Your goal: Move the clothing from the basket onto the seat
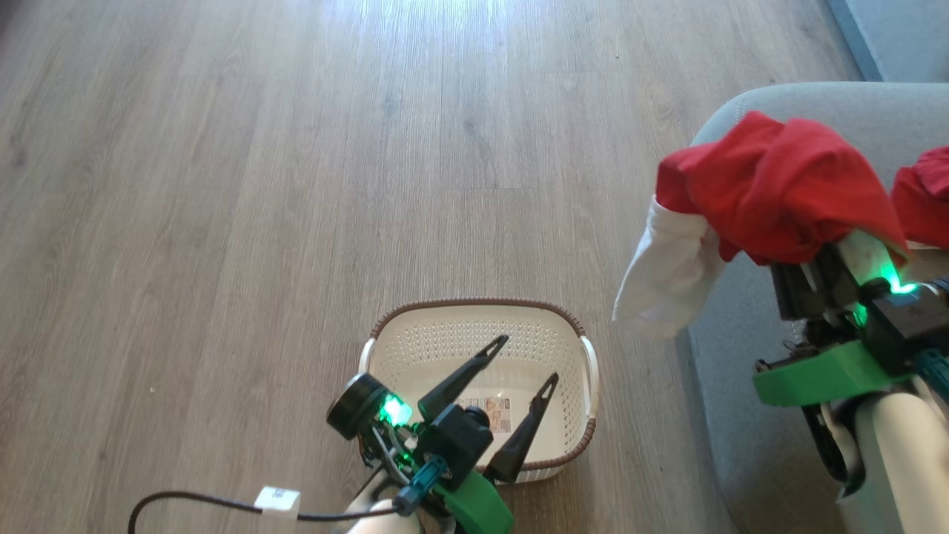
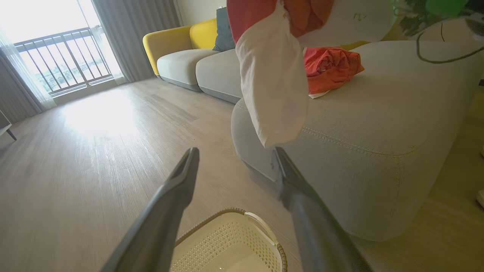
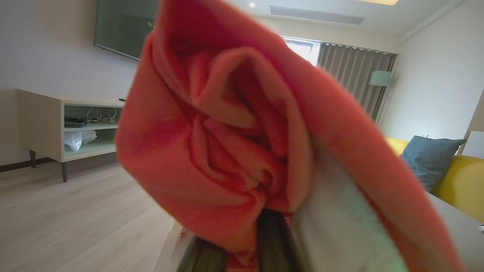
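1. The sticker point(image 1: 495, 414) on the floor of the basket point(image 1: 460, 334) has small pictures and marks, too tiny to read.
2. The white tag point(image 1: 278, 499) on the dark cable point(image 1: 200, 496) has print, too blurry to read.
3. The dark screen point(image 3: 121, 26) on the wall has tiny white letters, too small to read.

Soft matt clothing point(image 1: 778, 185), perforated plastic basket point(image 1: 460, 330)

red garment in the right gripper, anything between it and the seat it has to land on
Nothing visible stands between. The right gripper holds the red garment up by the corner of the seat, its white part hanging past the edge. A second red garment lies further along the cushion, off to the side.
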### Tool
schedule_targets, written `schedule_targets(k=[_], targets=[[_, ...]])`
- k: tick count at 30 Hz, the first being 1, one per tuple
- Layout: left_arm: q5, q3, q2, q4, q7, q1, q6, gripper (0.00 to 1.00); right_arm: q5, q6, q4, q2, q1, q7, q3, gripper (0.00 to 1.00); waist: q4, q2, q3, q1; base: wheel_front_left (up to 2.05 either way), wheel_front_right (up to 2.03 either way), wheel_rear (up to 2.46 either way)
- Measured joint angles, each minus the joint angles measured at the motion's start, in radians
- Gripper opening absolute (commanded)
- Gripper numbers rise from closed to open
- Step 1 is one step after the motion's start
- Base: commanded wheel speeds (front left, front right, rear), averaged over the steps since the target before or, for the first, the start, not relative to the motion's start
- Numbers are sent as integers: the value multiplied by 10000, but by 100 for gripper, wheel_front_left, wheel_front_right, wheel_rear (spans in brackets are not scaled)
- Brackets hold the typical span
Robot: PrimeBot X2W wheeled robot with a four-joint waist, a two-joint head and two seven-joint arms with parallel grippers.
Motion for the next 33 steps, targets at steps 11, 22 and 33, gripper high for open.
schedule_targets(k=[11, 22, 33], targets=[[71, 188, 33, 251, 0, 360, -322, 100, -56, 0, -8, 40, 520, 0, -717, 0, -104, 0, 33, 0, 0, 0, 0], [90, 385, 21, 242, 0, 360, -416, 100, -56, 0, -65, 92, 510, 0, -951, 0, -512, 0, 134, 0, 0, 0, 0], [251, 441, 13, 205, 0, 328, -489, 100, -117, 0, -211, 92, 451, 0, -1143, 0, -1931, 0, 450, 0, 0, 0, 0]])
